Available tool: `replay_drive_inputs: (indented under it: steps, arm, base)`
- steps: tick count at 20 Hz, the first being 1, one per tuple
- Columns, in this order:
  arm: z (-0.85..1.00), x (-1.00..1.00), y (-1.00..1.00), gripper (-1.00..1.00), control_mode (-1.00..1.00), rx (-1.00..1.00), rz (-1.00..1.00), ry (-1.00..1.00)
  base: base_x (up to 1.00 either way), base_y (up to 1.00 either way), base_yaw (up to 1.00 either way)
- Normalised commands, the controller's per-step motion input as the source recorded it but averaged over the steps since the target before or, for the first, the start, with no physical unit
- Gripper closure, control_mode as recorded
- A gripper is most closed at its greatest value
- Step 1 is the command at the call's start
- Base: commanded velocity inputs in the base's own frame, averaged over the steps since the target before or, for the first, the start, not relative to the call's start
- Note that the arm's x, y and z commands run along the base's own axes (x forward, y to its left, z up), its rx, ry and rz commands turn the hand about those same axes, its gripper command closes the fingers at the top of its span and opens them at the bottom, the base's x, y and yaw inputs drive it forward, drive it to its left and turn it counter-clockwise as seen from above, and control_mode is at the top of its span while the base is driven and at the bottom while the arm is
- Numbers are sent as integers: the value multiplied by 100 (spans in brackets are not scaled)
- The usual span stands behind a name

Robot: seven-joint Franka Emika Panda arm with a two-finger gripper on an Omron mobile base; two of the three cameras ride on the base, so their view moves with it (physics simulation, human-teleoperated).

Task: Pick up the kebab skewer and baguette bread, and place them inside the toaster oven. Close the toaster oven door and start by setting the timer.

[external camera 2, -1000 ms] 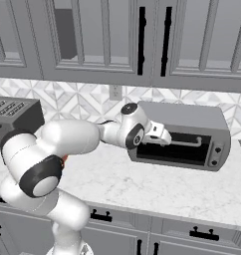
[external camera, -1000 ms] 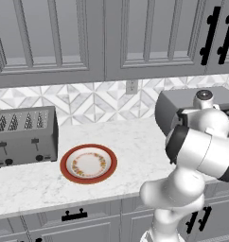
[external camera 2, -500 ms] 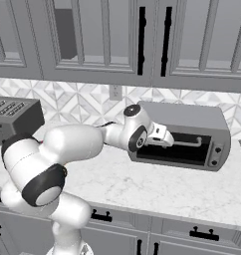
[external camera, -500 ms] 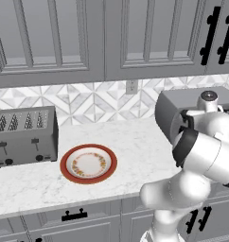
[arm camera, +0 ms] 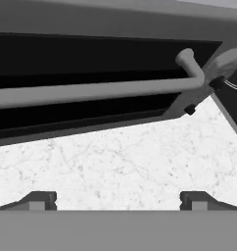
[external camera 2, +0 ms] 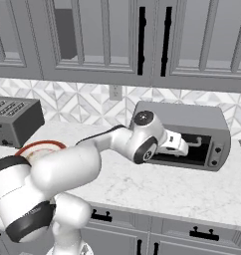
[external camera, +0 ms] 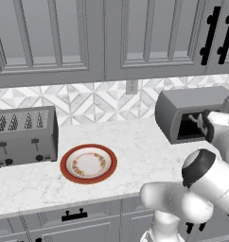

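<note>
The toaster oven [external camera 2: 184,134], a grey metal box, sits at the far right of the marble counter [external camera: 130,151], close to the tiled back wall. The toaster oven door [arm camera: 81,110] looks shut: in the hand view its silver bar handle [arm camera: 96,90] runs across the dark front, with pale counter beneath it. Whether the kebab skewer and the baguette bread already lie inside cannot be told; the cavity is too dark.

The hand [arm camera: 118,198] hangs just in front of the door, its two dark fingertips spread wide with nothing between them. In the right base view the hand [external camera 2: 184,144] points into the oven's front, left of the control panel with its two dials [external camera 2: 216,154].

The step in hand appears to be setting the timer. Doing it well likely means bringing the fingers to the timer dial right of the door and turning it.

Farther left on the counter lies a red-rimmed plate [external camera: 88,163] with nothing visible on it, and beyond that a slotted silver toaster [external camera: 24,135]. Grey cabinets [external camera: 111,38] hang above.
</note>
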Motion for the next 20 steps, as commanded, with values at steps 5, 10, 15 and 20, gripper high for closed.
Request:
replay_drive_inputs:
  steps: [5,10,15,20]
  arm:
    - [24,-36,-79,-100,-100,0,9,-2]
    - [14,-12,-86,-100,-100,0,17,-2]
    - [1,0,-81,-100,-100,0,21,0]
    - [0,0,-66,-100,-100,-4,27,0]
  base:
    - [0,0,0]
    - [0,0,0]
    - [0,0,0]
    - [0,0,0]
